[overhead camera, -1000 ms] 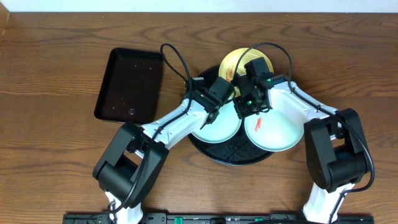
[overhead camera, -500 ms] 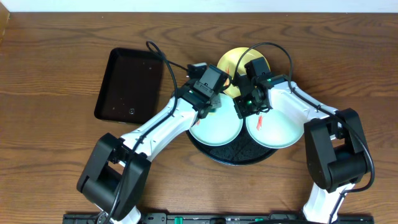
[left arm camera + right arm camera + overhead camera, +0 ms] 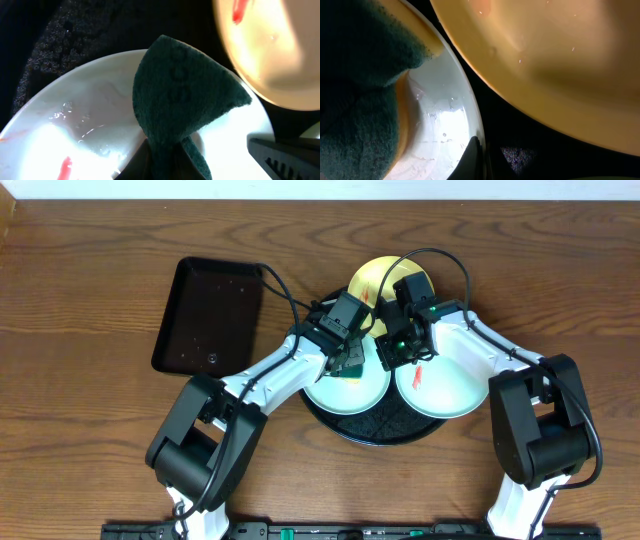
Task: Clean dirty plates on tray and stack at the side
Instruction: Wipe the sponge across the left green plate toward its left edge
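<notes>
Three plates lie on the round black tray (image 3: 378, 432): the yellow plate (image 3: 372, 277) at the back, the blue-green plate (image 3: 352, 393) front left, the white plate (image 3: 452, 392) front right, smeared red. The left gripper (image 3: 346, 363) has its jaws pinched on a dark green sponge (image 3: 184, 95), which presses onto the blue-green plate. The right gripper (image 3: 392, 358) has its jaws closed tight at that plate's rim, beside the sponge.
</notes>
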Motion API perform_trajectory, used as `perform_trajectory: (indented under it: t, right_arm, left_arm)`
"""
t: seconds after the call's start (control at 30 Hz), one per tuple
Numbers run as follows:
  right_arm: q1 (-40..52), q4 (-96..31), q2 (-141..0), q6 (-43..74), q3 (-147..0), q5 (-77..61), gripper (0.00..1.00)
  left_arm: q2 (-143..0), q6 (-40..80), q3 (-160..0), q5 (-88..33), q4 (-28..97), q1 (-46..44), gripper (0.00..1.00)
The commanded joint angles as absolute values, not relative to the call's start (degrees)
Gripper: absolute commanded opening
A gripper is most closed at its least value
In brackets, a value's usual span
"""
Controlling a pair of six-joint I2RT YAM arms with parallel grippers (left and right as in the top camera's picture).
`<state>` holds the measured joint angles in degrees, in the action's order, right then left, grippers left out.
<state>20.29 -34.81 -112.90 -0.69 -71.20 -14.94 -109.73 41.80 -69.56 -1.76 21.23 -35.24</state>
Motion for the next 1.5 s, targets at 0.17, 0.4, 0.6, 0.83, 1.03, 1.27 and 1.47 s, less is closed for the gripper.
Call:
perform_trajectory:
  t: [0.17,0.4,0.6,0.83,1.03,1.27,1.47]
  right_arm:
    - [20.4,-35.3,-114.0,-1.8,-71.2,-12.3,0.01]
    - [20.3,-35.4,-114.0,-1.8,-71.1,-12.3,0.01]
    - [20.4,-35.4,-114.0,-1.8,-71.1,-12.2,0.01]
    - [20.4,-35.6,-114.0,-1.8,-71.2,-12.2,0.01]
    - [20.3,-35.6,-114.0,-1.8,-71.2,-12.2,0.01]
    - [20.4,-35.3,-114.0,-1.8,-71.2,-12.2,0.01]
    - [20.4,-35.2,-114.0,-1.8,-71.2,-12.3,0.01]
  left_arm:
    - [-111.6,44.3,-68.6,2.3,26.5,-35.0,0.08]
    - [-111.6,45.1,-68.6,8.7,31.7,-35.0,0.08]
    - [-111.5,45.1,-68.6,12.7,33.6,-34.9,0.07]
    - [-106.2,45.1,-68.6,12.9,33.9,-32.1,0.07]
    - [-100.6,45.1,-68.6,11.3,33.8,-29.1,0.08]
    - [-101.6,45.1,-68.6,-1.5,32.8,-28.4,0.07]
    - [-103.9,43.2,-68.5,-15.0,28.6,-28.4,0.07]
